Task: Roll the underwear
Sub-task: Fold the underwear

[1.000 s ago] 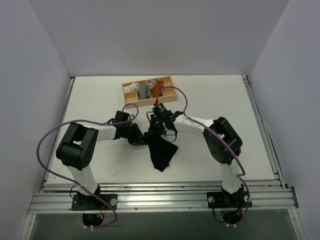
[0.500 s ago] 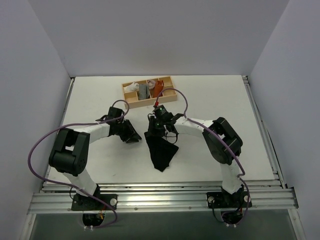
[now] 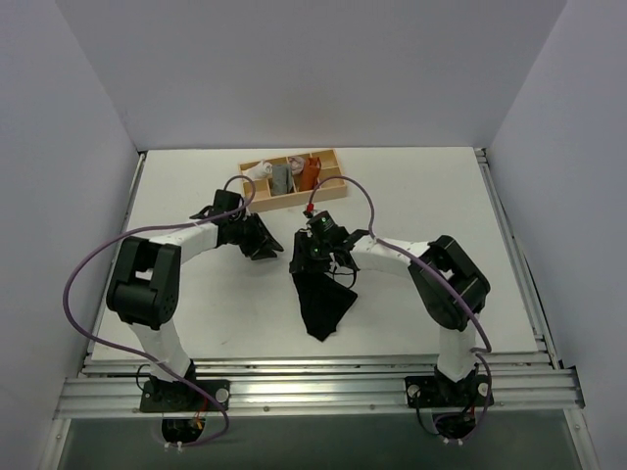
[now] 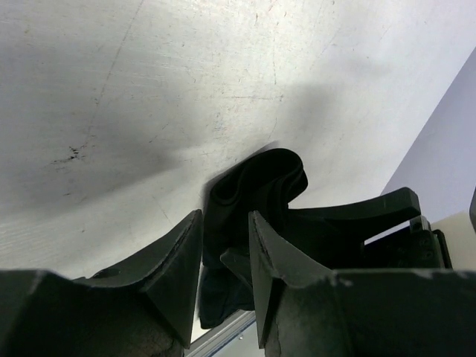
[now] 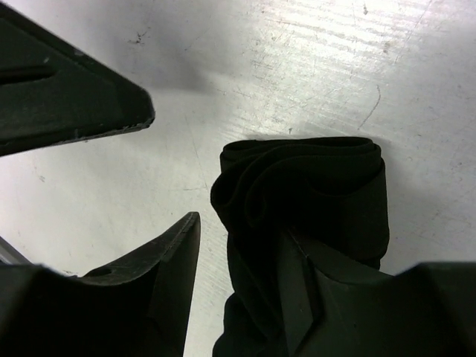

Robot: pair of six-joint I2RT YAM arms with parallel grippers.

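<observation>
Just in front of the wooden tray (image 3: 328, 194), I see my right gripper (image 5: 242, 227) moderately parted, with the rolled end of the underwear (image 3: 321, 299) partly between its fingers. The rest of the cloth trails away from the tray. My left gripper (image 4: 225, 216), barely parted and empty, hovers beside the roll.

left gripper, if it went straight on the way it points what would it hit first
Most likely the rolled end of the underwear, lying on the table straight ahead of the left gripper; the right gripper sits close beside it. Depth is hard to judge.
</observation>
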